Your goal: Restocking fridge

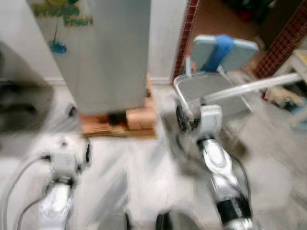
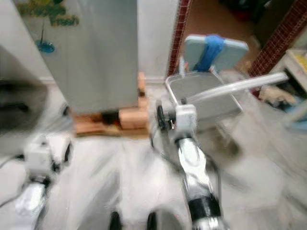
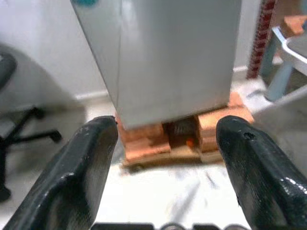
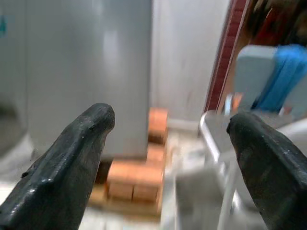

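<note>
A tall grey fridge stands shut against the white wall, raised on orange bricks. Both silver arms reach forward low over the pale floor. My left gripper is open with nothing between its black fingers; it points at the fridge's base. My right gripper is open and empty too, its fingers framing the fridge's right edge and the bricks. The head views are blurred by motion.
A folding chair with a pale blue back and a blue strap stands to the right of the fridge. A black office chair is at the left. A red brick column rises behind the folding chair.
</note>
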Controlling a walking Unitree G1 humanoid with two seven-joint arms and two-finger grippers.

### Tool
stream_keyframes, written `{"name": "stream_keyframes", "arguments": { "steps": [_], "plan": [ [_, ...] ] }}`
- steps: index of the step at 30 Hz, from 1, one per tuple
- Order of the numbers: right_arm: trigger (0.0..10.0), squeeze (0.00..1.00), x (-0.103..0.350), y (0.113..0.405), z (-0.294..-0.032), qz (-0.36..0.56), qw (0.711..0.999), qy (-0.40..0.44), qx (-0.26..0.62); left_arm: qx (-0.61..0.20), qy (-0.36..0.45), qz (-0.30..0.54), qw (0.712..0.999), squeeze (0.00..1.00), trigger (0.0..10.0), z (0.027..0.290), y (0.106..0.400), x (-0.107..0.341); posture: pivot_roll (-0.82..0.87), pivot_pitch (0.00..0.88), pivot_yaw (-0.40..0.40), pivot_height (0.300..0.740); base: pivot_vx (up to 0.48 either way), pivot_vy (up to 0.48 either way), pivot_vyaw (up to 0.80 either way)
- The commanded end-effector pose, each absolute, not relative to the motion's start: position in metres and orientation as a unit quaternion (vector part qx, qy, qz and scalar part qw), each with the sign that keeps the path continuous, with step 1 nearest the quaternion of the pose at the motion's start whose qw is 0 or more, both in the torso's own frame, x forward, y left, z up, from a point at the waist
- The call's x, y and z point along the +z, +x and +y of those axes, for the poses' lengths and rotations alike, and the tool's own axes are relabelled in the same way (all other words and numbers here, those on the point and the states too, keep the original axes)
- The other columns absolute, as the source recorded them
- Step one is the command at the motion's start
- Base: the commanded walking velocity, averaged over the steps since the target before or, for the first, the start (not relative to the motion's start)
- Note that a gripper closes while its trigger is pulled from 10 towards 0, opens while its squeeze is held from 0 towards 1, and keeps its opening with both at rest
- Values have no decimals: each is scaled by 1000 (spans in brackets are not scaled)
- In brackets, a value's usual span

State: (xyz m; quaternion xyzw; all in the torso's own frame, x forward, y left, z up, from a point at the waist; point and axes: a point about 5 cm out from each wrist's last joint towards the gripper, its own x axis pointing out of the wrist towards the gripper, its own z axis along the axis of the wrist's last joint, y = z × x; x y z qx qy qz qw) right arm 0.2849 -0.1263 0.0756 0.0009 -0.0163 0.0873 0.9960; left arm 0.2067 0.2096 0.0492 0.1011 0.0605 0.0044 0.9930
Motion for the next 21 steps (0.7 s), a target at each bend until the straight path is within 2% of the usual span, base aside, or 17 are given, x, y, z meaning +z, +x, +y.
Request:
{"name": "stream_keyframes", "arguments": {
  "steps": [1, 4, 5, 6, 7, 9, 12, 16, 21],
  "plan": [
    [10000, 0, 85, 289, -126, -39, 995, 3, 94, -7, 105, 53, 993, 0, 10000, 209, 213, 54, 98, 136, -70, 740, 0, 0, 0],
    [10000, 0, 100, 302, -132, -60, 996, 4, 70, -17, 110, 38, 993, 0, 10000, 208, 232, 63, 78, 128, -31, 740, 0, 0, 0],
    [10000, 0, 103, 307, -133, -63, 996, 7, 65, -20, 112, 36, 993, 0, 10000, 208, 241, 63, 50, 198, -10, 740, 0, 0, 0],
    [10000, 0, 92, 301, -138, -58, 996, -14, 64, -22, 134, 44, 990, 0, 10000, 205, 243, 50, 48, 123, -9, 740, 0, 0, 0],
    [10000, 0, 92, 297, -146, -55, 997, -34, 40, -1, 116, 46, 992, 0, 10000, 205, 245, 51, 53, 111, -5, 740, 0, 0, 0],
    [10000, 0, 106, 295, -145, -64, 997, 19, 46, -17, 71, 32, 997, 0, 10000, 193, 253, 63, 45, 109, 9, 740, 0, 0, 0],
    [10000, 0, 106, 289, -134, -83, 991, -23, 107, -63, 114, 22, 991, 0, 10000, 180, 254, 62, 30, 89, 11, 740, 0, 0, 0],
    [10000, 0, 107, 298, -140, -80, 995, 2, 54, -34, 101, 16, 994, 0, 10000, 186, 263, 62, 34, 66, 13, 740, 0, 0, 0],
    [10000, 0, 112, 297, -143, -82, 996, 18, 43, -19, 103, 19, 994, 0, 10000, 191, 265, 62, 22, 58, 10, 740, 0, 0, 0]
  ]
}}
